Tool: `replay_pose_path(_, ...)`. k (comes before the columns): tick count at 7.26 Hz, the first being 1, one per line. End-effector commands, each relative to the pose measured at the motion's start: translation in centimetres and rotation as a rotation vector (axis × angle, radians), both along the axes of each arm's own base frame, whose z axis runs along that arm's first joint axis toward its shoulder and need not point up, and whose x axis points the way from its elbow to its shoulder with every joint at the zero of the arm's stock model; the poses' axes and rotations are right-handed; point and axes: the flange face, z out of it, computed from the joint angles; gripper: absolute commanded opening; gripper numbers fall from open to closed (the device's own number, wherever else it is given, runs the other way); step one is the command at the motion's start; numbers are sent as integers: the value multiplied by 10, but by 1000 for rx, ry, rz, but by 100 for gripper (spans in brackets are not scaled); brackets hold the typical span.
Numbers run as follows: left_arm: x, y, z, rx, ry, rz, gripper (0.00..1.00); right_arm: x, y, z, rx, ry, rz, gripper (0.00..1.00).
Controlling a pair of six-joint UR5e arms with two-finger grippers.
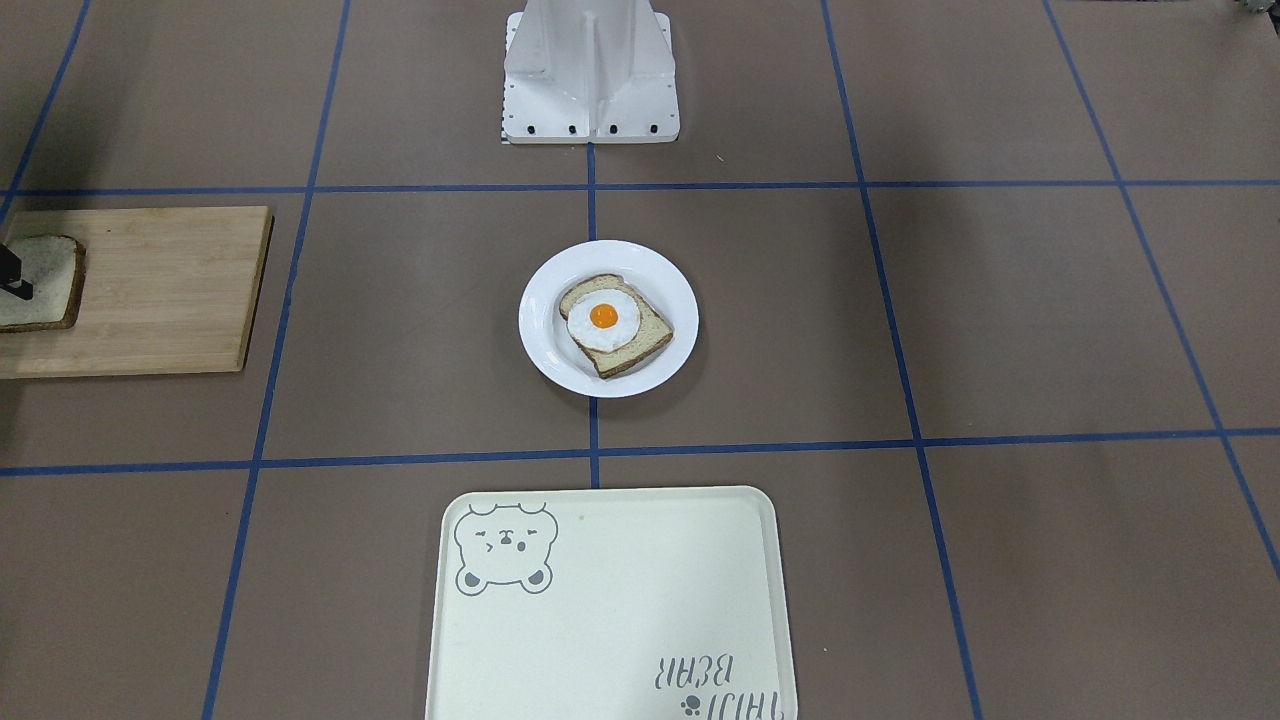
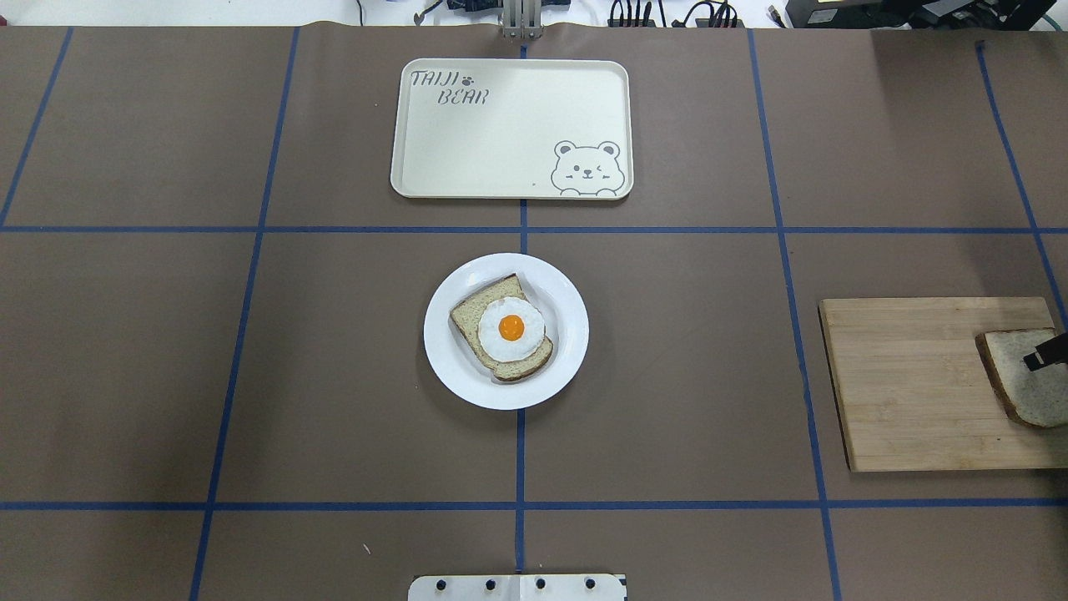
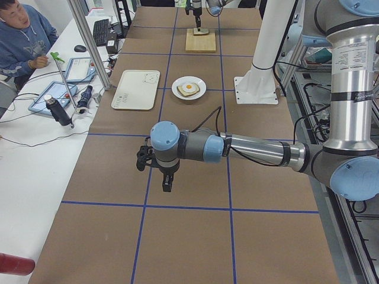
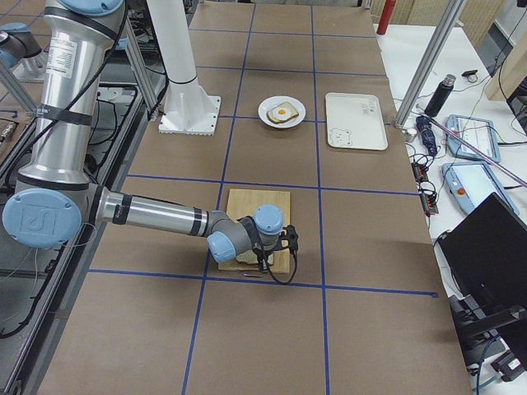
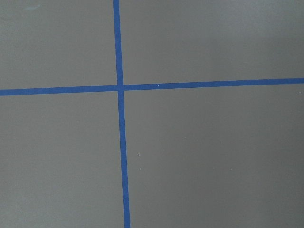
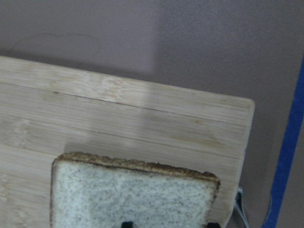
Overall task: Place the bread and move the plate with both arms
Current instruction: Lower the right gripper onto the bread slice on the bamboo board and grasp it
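The plain bread [image 2: 1018, 391] lies flat on a wooden cutting board [image 2: 909, 384] at the table's right end, and also shows in the front view [image 1: 45, 285] and the right wrist view [image 6: 133, 190]. My right gripper [image 2: 1045, 357] is just above the slice. Its fingertips [image 6: 126, 224] stand apart, open, one over the crumb and one at the crust's corner. The white plate [image 2: 442, 334] sits mid-table and holds a slice topped with a fried egg [image 2: 511, 327]. My left gripper [image 3: 167, 183] hovers over bare table far from the plate. I cannot tell whether it is open or shut.
A cream bear tray [image 2: 467, 142] lies beyond the plate. The white pedestal [image 1: 590, 70] stands at the robot's side. An operator [image 3: 23, 35] sits at a side bench with devices. Blue tape lines cross the brown table cover.
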Motion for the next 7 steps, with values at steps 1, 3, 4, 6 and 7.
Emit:
replay_pose_path(1,0,1,0,-2,3,0,98,-1,-1,-1,2,2,2,42)
replay_pose_path(3,0,1,0,-2,3,0,98,-1,-2,-5,10,-3,2,0)
replay_pose_path(4,0,1,0,-3,3,-1,98,-1,-1,-6,12,-4,1,0)
replay_pose_path(6,0,1,0,-5,3,-1,98,0,-3,-19,29,-13,9,0)
replay_pose_path(7,0,1,0,-3,3,-1,98,-1,-3,-18,26,-14,8,0)
